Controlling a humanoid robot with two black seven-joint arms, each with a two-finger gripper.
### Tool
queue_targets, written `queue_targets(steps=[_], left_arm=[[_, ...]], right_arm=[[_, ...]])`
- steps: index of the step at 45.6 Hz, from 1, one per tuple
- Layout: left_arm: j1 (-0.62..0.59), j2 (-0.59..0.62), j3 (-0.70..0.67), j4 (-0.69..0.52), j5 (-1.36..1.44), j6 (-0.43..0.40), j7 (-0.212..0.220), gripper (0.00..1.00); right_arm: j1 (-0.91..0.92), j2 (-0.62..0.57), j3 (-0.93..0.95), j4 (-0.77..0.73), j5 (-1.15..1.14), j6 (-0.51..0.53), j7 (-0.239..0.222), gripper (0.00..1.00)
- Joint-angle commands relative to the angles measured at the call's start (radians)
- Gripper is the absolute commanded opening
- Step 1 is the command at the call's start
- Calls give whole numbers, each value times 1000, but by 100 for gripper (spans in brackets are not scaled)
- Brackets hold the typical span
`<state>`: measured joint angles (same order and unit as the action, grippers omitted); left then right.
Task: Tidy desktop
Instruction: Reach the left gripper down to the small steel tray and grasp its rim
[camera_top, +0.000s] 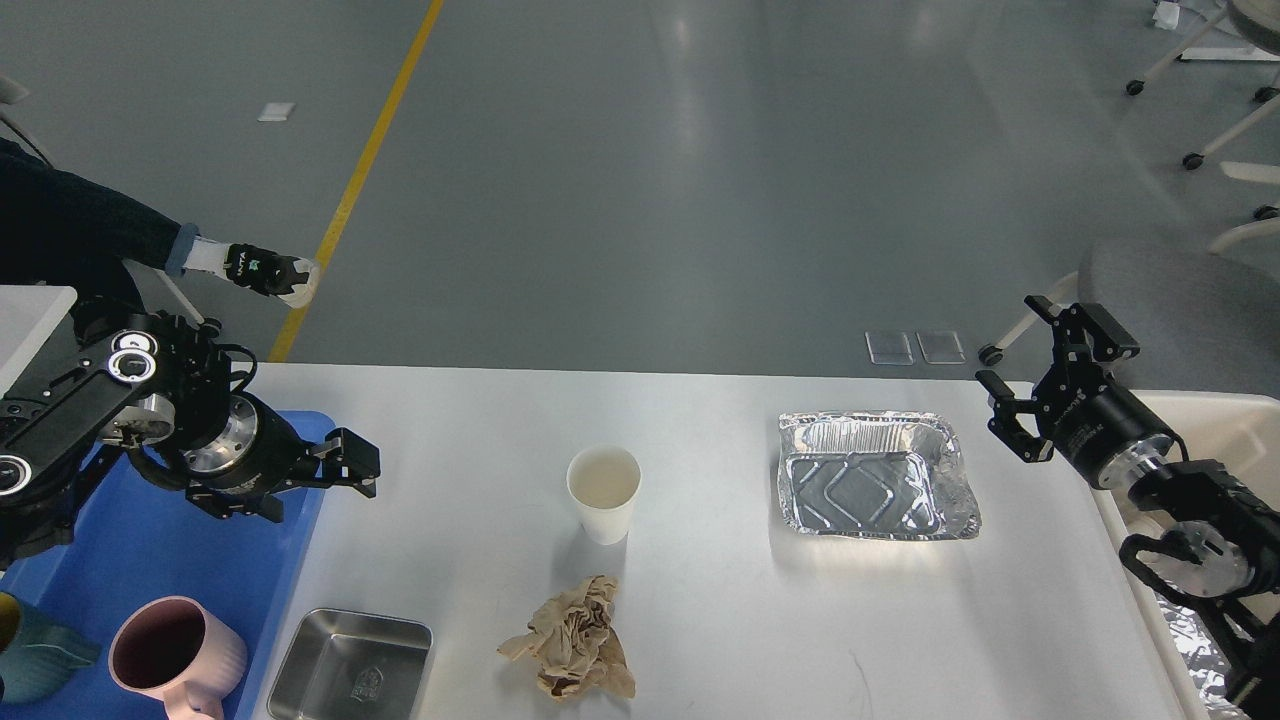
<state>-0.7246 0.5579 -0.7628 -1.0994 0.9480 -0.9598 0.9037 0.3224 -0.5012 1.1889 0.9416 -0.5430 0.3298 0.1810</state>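
Desktop (760, 600): white bench top filling the lower half of the head view, long axis running left to right, far edge square to the view.

Loose items on it: paper cup (604, 490), upright, centre; crumpled brown paper (572, 640), just in front of the cup; foil tray (873, 476), empty, right of centre; steel tray (350, 665), near edge, left.

Blue tray (170, 560) at the left end holds a pink mug (175, 655) and a teal item, partly cut off. Cream bin (1215, 425) at the right end.

Left gripper (350, 465): over the blue tray's edge, empty; jaws spread open.
Right gripper (1040, 375): raised beside the bin, jaws spread, empty.

Step in hand, as judged: between picks, nothing held. Next move likely calls for the left arm to reach toward the near edge, by the pink mug and steel tray, while the right arm stays by the bin.
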Motion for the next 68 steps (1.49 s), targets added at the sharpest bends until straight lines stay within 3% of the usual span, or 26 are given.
queue_targets(steps=[1,16,68], left_arm=[[5,-6,31,0,0,0,1,99],[56,39,45,-2,1,0,4,99],[102,5,86,-13,1,0,37,99]], right_arm=[[-6,-8,6,5,0,0,0,100],[-9,-14,8,5,0,0,0,100],[-29,-19,31,6,0,-2,0,100]])
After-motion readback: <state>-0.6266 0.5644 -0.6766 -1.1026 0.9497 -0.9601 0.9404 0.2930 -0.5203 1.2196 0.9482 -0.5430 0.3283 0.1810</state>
